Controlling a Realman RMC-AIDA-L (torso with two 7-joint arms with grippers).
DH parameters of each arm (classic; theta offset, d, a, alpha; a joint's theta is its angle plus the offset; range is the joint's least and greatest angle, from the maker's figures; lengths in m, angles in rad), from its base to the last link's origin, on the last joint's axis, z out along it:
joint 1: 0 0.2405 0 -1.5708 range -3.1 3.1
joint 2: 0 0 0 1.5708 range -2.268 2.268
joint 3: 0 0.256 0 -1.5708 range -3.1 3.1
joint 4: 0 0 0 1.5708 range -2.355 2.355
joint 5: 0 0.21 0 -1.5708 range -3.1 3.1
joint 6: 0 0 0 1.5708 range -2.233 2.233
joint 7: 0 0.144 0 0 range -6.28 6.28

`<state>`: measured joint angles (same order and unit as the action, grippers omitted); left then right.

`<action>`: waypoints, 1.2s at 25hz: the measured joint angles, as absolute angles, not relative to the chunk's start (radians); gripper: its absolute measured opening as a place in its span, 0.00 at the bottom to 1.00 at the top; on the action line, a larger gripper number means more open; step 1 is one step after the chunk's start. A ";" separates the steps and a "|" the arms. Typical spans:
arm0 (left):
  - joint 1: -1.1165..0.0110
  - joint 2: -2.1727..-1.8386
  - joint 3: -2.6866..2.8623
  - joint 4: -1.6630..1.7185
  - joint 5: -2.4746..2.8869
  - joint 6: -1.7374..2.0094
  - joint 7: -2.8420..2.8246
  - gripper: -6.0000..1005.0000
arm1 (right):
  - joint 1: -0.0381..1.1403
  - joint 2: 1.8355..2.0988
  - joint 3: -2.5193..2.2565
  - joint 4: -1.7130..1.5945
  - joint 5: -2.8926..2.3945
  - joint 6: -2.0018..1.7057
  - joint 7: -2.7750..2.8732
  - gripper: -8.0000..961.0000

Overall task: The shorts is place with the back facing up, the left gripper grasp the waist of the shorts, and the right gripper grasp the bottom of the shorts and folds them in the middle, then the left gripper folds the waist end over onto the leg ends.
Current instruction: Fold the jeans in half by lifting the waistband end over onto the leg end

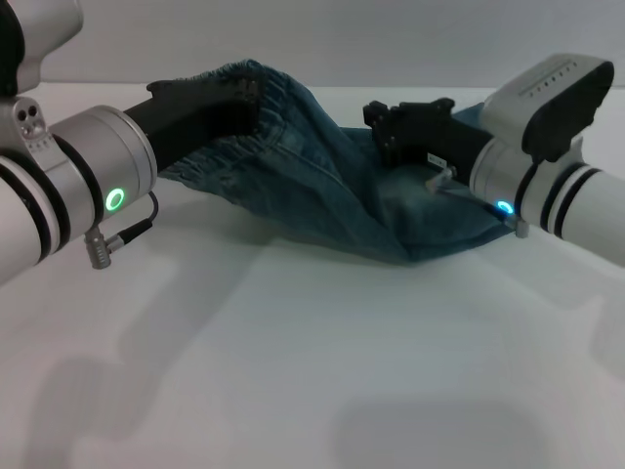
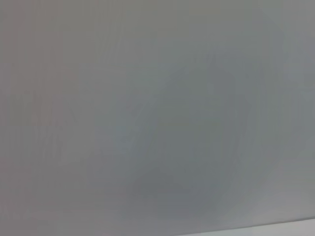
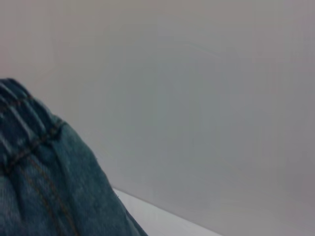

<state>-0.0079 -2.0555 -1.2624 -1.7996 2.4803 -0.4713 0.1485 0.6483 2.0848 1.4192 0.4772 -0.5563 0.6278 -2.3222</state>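
Shorts (image 1: 322,191) lie on table (image 1: 293,371), toward far side, roughly centre, w/ near half of table in front of them. Waist (image 1: 256,103) is at their left far end, lifted above table; rest of the fabric slopes down rightward to a low edge nearest the robot at centre-right. L gripper (image 1: 249,98) comes in from left, at the waist, touching it. R gripper (image 1: 391,122) comes in from right, over the shorts' right part, right of and well apart from L gripper. In R wrist view, waist (image 3: 24,123) sits close to the camera, wall behind, table edge beyond the fabric.
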 joint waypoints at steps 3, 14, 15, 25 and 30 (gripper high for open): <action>-0.015 -2.056 -1.263 -1.801 2.480 -0.468 0.149 0.04 | 0.659 2.085 1.413 0.476 -0.556 0.626 -2.300 0.01; -0.043 -2.055 -1.263 -1.837 2.476 -0.460 0.172 0.04 | 0.726 2.091 1.210 0.472 -0.498 0.541 -2.250 0.01; -0.044 -2.055 -1.263 -1.838 2.475 -0.458 0.172 0.04 | 0.730 2.091 1.197 0.472 -0.483 0.539 -2.246 0.01; -0.071 -2.056 -1.262 -1.829 2.473 -0.420 0.175 0.03 | 0.766 2.091 1.004 0.487 -0.314 0.529 -2.242 0.01; -0.084 -2.056 -1.260 -1.810 2.473 -0.411 0.175 0.04 | 0.767 2.091 0.966 0.508 -0.299 0.512 -2.244 0.01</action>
